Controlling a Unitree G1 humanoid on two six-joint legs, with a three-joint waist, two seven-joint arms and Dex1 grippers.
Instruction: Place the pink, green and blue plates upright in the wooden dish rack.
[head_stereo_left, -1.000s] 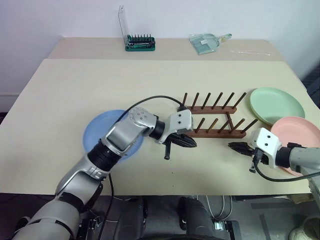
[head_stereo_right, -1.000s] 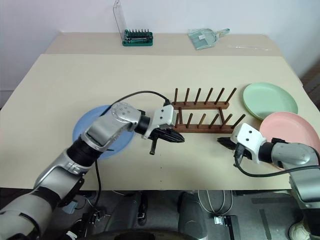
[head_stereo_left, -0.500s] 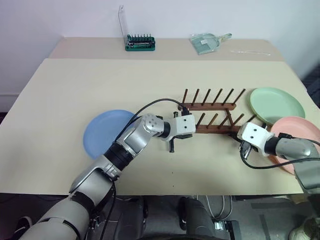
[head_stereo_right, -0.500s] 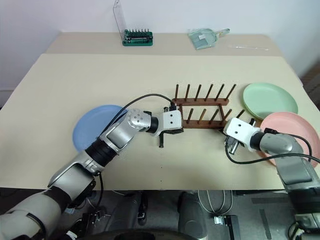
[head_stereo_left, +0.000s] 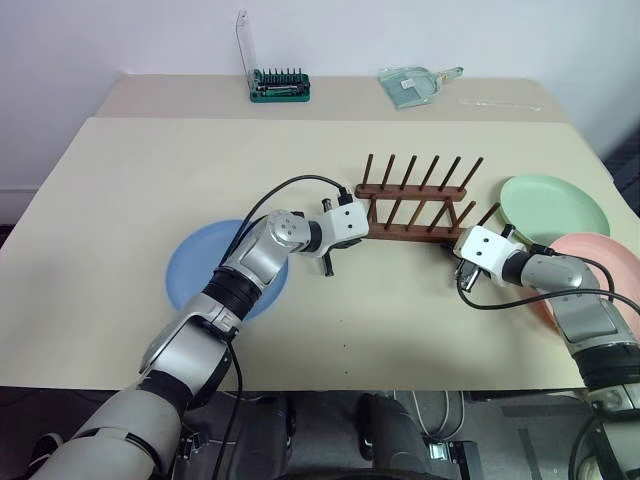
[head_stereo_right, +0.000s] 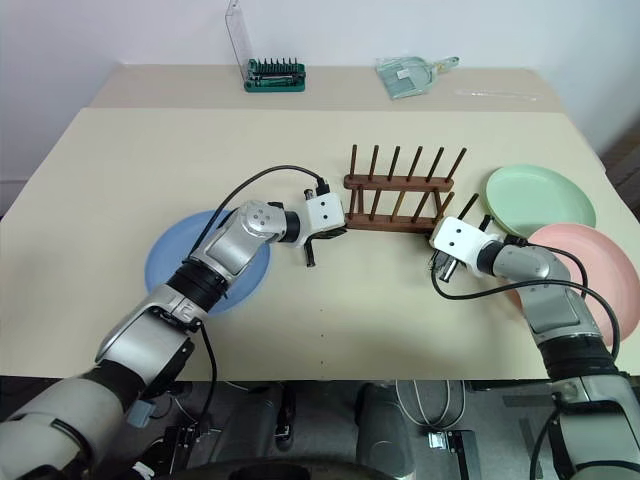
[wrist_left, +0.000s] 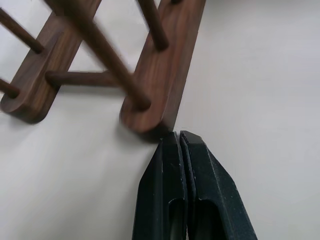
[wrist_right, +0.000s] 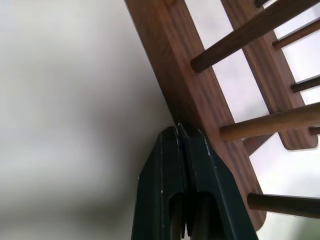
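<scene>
The blue plate (head_stereo_left: 215, 270) lies flat near the left of the table (head_stereo_left: 120, 200), partly under the left arm. Further right, the left claw (wrist_left: 178, 142) has its 2 fingers pressed together, holding nothing, with the tips touching the left end of the near rail of the wooden dish rack (head_stereo_left: 415, 205). The rack stands around the middle of the table, its pegs empty. At its right end, the right claw (wrist_right: 178, 134) is likewise pinched shut on nothing, tips against the side of the same near rail. Beyond it the green plate (head_stereo_left: 553, 208) and the pink plate (head_stereo_left: 600, 270) lie flat near the table's right edge, the pink one nearer the robot and just beside the green; whether they overlap I cannot tell.

Judging from this, both claws seem to be nudging the rack, not yet picking up a plate. The risk is uneven pressure: if 1 side pushes harder, the light rack could twist, or slide toward the green plate. Thin tips could also slip off the rail's rounded end.

The head views give the whole layout, all 3 plates and the green bit case (head_stereo_left: 280, 86) at the far edge. The wrist views alone show the contact: fingertips meeting wood, and the closed seam between the fingers.
</scene>
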